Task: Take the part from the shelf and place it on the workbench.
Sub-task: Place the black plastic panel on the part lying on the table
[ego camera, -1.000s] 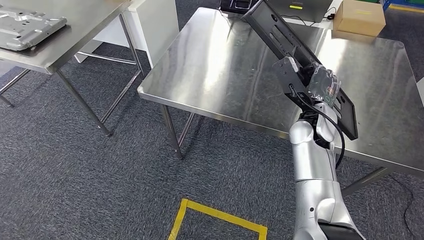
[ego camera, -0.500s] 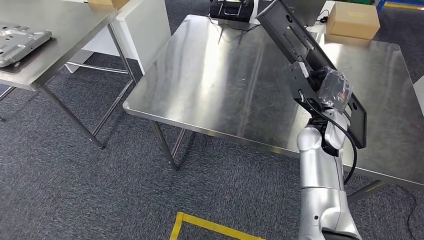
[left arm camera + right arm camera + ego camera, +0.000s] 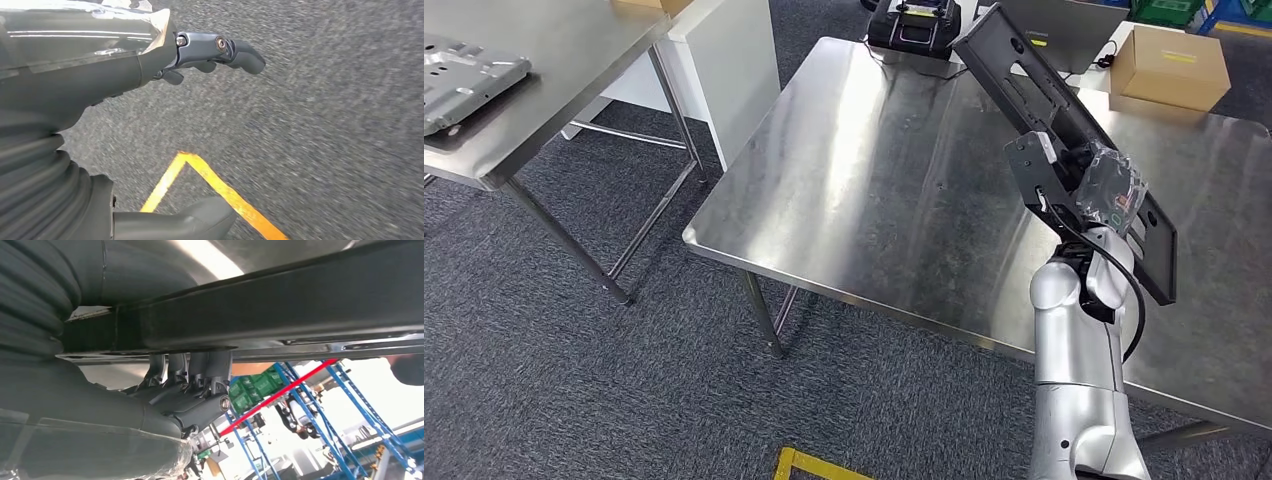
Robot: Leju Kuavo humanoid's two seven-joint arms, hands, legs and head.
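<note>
The right robot hand [image 3: 1109,190] grips the part [image 3: 1064,140] — a long, flat black metal panel with slots and holes cut into it — and holds it tilted in the air above the steel table [image 3: 894,190], one end high toward the far edge, the other end low by the wrist. In the right wrist view the dark fingers [image 3: 200,385] curl up around the edge of the part [image 3: 280,315], pressed against its underside, so the hold is firm. The silver right arm [image 3: 1079,380] rises from the bottom of the head view to the near edge of the table, a black cable looping beside the wrist. The part touches nothing but the hand; the table's bright surface lies beneath it. The left robot hand [image 3: 210,50] hangs over the grey carpeted floor [image 3: 340,125], holding nothing, its dark fingers [image 3: 240,52] stretched out and loosely apart, the thumb [image 3: 180,220] well away from them. A yellow tape line [image 3: 225,190] forms a corner on the floor below that hand, and the same tape [image 3: 819,467] shows at the bottom of the head view. At the far edge of the table sit a black device [image 3: 914,25] and a laptop-like grey object [image 3: 1064,25], with a cardboard box [image 3: 1172,65] near the far right corner. A second steel table [image 3: 544,70] stands to the left, separated by a gap, and carries a grey metal plate [image 3: 469,80] with raised ribs.
</note>
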